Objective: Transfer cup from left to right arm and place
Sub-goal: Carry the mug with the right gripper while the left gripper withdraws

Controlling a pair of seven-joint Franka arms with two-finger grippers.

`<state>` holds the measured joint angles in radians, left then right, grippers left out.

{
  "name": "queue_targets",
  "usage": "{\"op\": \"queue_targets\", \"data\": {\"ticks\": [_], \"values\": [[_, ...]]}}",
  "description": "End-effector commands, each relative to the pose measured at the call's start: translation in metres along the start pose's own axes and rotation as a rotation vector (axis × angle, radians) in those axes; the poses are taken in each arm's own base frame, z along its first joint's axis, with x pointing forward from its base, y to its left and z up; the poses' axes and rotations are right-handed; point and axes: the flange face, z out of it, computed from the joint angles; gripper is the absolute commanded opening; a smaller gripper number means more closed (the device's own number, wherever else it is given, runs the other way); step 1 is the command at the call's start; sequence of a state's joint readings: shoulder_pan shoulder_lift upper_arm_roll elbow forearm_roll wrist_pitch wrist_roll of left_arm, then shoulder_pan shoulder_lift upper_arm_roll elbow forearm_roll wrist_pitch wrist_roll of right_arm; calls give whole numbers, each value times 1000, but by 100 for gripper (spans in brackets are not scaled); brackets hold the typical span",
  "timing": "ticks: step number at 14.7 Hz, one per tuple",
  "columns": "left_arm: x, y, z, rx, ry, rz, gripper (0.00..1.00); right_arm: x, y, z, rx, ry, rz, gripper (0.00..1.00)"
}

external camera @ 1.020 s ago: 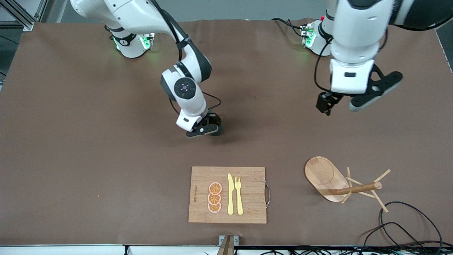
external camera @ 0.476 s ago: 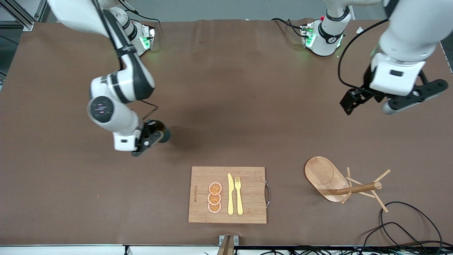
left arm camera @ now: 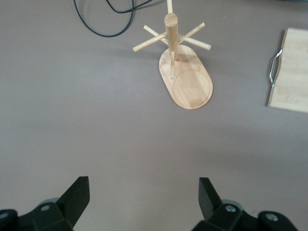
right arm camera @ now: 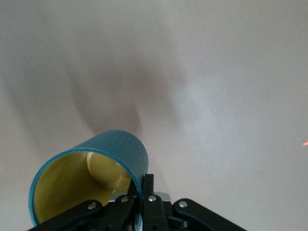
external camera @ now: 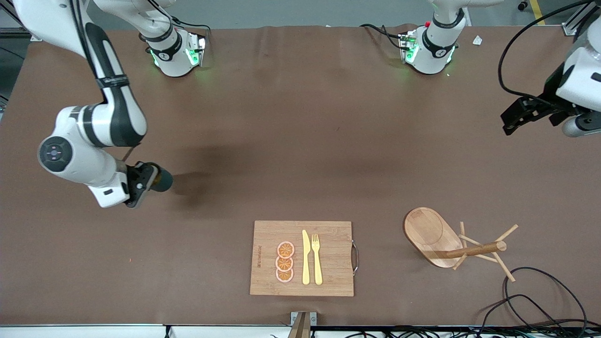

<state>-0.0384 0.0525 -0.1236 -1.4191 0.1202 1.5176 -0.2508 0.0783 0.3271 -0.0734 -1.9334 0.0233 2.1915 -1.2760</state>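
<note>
The right arm reaches out from its base and bends down low toward its own end of the desk. Its wrist is turned downward, so the right tool points down at the brown surface. That tool is clamped on the cup, pinching the wall at the rim, one finger inside and one outside. The cup is carried upright just over the desk, well apart from the cutting board.

The left arm is drawn back high at its own end, partly cut off by the picture's edge. The left tool hangs over bare desk near that end with its fingers spread wide and nothing between them. In the left wrist view the wooden mug rack stands below, and a loop of black cable lies near it.

Wide bare surface lies around the cup; the board with its slices, knife and fork sits near the edge closest to the front camera.

The cup is teal outside with a faint ribbed texture, and dull yellow inside. Its handle is not visible.
</note>
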Motion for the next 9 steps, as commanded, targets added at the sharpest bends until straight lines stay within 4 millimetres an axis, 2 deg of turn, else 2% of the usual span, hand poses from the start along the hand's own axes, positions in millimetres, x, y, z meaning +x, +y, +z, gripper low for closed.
{"op": "queue_targets", "data": {"ticks": [1,2,5,7,9], "values": [[-4,-18,-3,-16,-13,76,100,-46,-1,13,-35,9,-119,0],[-7,-19,-1,-13,-33,76,100,-61,-1,21,-40,10,-128,0],[-9,-18,-1,-11,-45,86,100,-82,-1,30,-28,9,-236,1],[-15,-18,7,-5,-62,88,100,-91,-4,41,-12,9,-255,2],[-18,-19,5,-9,-60,85,100,-91,-7,45,-5,10,-273,2]]}}
